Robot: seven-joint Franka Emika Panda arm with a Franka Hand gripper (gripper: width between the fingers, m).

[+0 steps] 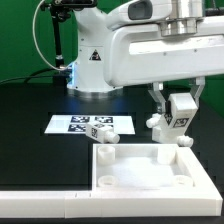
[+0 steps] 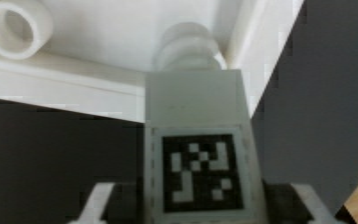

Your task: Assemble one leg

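My gripper (image 1: 177, 126) is shut on a leg (image 1: 181, 112), a stubby white peg with a black-and-white tag. It holds the leg just above the far right corner of the large white panel (image 1: 140, 172). In the wrist view the leg (image 2: 197, 120) fills the middle between my two fingers (image 2: 105, 198). Its narrower end points inside the panel's raised rim (image 2: 87, 78). A round corner hole (image 2: 16, 30) lies off to one side of that end. Whether the end touches the panel I cannot tell.
The marker board (image 1: 75, 124) lies on the black table behind the panel. Another white leg (image 1: 103, 137) rests at its near edge, and a small white part (image 1: 153, 122) stands beside my gripper. The robot's base (image 1: 90, 60) is at the back.
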